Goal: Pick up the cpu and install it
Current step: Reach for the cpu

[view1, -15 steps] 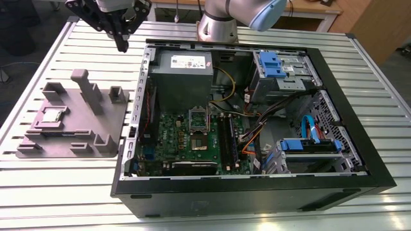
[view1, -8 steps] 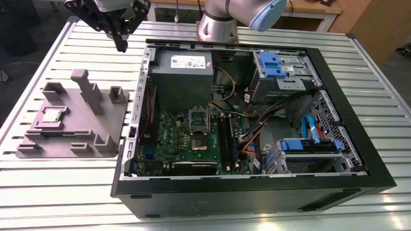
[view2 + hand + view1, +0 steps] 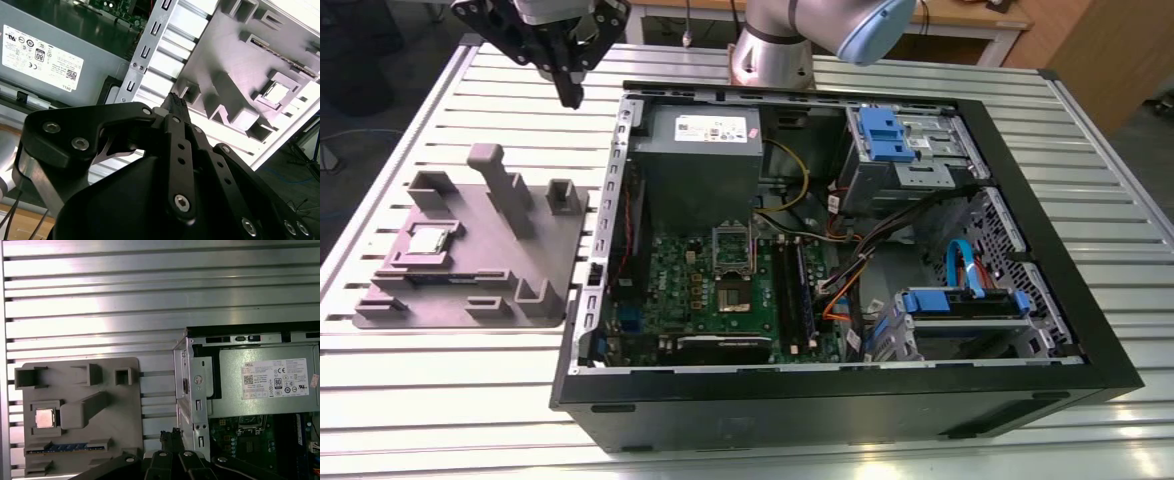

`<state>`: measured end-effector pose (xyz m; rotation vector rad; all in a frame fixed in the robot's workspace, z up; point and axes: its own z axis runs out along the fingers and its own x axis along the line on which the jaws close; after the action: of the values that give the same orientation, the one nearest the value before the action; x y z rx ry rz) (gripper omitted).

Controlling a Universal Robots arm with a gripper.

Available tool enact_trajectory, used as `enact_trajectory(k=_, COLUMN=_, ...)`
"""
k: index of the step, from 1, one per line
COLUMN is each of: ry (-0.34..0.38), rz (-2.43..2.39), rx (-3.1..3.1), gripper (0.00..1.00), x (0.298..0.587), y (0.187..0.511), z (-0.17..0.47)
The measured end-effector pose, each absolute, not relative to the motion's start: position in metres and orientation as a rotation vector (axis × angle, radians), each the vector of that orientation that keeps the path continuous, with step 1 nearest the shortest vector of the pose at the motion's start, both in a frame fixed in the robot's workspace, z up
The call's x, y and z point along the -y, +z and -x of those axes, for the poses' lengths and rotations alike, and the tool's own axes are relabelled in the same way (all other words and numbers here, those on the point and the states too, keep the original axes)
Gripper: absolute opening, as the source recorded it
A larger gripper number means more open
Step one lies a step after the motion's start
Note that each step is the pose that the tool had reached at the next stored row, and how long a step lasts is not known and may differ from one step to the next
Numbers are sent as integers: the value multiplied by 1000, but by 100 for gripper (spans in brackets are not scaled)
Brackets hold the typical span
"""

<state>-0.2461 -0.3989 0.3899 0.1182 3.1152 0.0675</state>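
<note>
1. i see the fingers (image 3: 176,131) clenched tip to tip with nothing between them; in the exterior view the fingers (image 3: 571,88) come to a single dark point.
2. in that view they hang over the slatted metal surface (image 3: 454,400), near the far corner of the open computer case (image 3: 854,405) on the exterior view's left, touching nothing that i can make out.
3. just nearer the camera than the fingers sits a grey moulded fixture (image 3: 550,245) with raised blocks and recesses, lying flat on the surface beside the case.
4. the cpu (image 3: 427,241) lies flat in a square recess of that fixture, silvery top up, toward the side away from the case. it is well apart from the fingers, nearer the camera and further to the exterior view's left.
5. in both wrist views the cpu (image 3: 45,418) (image 3: 275,92) rests seated in its pocket, with the fixture's tall angled block standing between it and the fingertips (image 3: 170,436).
6. a blue memory stick (image 3: 67,447) lies in a slot of the fixture (image 3: 120,430) near the cpu.
7. inside the case i see the grey power supply (image 3: 700,150), and below it the green motherboard (image 3: 700,300) with its socket (image 3: 731,268) standing bare.
</note>
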Motion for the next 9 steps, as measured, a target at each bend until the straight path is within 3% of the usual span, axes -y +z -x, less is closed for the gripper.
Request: enact_trajectory(k=9, ry=68, rz=-118, rx=-3115, gripper=10, x=399, y=390, z=248)
